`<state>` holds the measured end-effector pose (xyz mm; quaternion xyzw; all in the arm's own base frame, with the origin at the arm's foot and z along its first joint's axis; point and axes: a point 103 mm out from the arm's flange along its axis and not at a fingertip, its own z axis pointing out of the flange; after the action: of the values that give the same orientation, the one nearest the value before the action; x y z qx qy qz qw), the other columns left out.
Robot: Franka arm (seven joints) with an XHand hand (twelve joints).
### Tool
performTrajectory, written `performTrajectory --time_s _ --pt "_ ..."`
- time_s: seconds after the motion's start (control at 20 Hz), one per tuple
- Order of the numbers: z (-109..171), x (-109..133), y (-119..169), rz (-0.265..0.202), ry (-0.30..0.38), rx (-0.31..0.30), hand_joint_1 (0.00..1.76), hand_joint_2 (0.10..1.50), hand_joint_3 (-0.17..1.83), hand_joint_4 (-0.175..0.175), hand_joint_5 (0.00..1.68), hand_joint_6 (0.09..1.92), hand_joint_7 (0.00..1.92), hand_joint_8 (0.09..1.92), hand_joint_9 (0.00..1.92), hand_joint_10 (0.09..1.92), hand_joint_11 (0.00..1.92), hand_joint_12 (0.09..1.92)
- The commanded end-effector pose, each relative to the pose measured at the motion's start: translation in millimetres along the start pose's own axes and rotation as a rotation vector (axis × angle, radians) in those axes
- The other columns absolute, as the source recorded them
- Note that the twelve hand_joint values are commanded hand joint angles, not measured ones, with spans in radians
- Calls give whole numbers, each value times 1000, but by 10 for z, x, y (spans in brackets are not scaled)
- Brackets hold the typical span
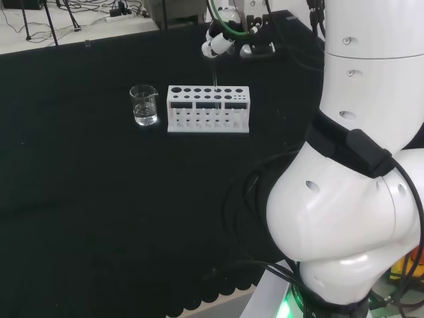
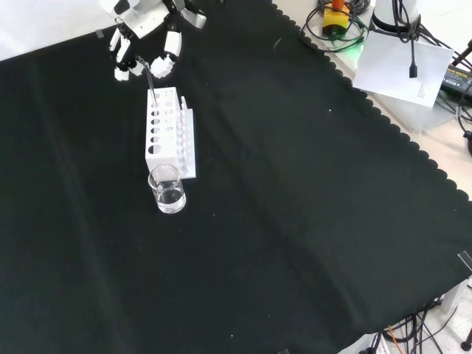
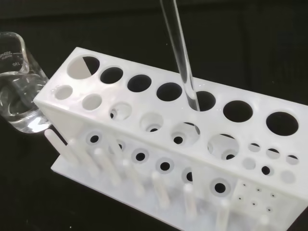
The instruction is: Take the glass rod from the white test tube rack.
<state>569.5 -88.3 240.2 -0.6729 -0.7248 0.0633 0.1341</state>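
One white test tube rack, on the table under black cloth. One glass rod, upright, its lower end at a large hole in the rack's top; in the front view its upper end is between the fingers of my hand, which are still apart around it above the rack's far end. One clear beaker holding a little clear liquid, just beside the rack on its left in the head view. Past the cloth's scalloped edge, front view: cables and a white sheet.
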Motion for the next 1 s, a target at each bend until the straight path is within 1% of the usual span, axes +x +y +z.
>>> performTrajectory --time_s 0.05,0.15,0.35,0.45,0.55,0.6,0.65,0.7,0.8,0.85,0.95,1.0 --pt "6 120 20 -30 -38 -21 777 903 588 -175 532 807 1043 955 1229 906 866 1245" --pt "-18 166 20 -41 -45 -32 866 874 626 -175 587 891 1109 953 1361 875 1115 1168" --pt "-56 229 11 -55 -55 -59 1007 821 703 -175 660 956 1187 1015 1539 831 1511 1026" --pt "-58 242 7 -58 -52 -63 1064 801 730 -175 696 975 1215 1058 1599 823 1634 959" --pt "-55 261 5 -59 -53 -65 1089 794 743 -175 718 987 1232 1080 1625 823 1684 934" --pt "-52 274 7 -60 -58 -67 1099 876 603 -175 761 1086 1243 1089 1638 821 1702 920" --pt "-46 295 22 19 -96 -34 1109 959 447 -175 799 1150 1258 1100 1655 819 1733 892" --pt "-44 318 39 42 -112 -29 1117 1021 323 -175 825 1179 1270 1113 1667 821 1766 857" --pt "-56 345 39 25 -130 -100 1140 1056 207 -175 890 1141 1305 1156 1680 860 1822 771" --pt "-94 345 20 14 -161 -165 1157 987 294 -175 947 1089 1334 1163 1677 887 1793 773" --pt "-152 342 -5 -3 -195 -211 1240 885 467 -175 962 946 1173 1226 1653 933 1724 799" --pt "-222 333 -43 -18 -204 -234 1264 855 516 -175 969 902 1133 1237 1642 944 1695 807"
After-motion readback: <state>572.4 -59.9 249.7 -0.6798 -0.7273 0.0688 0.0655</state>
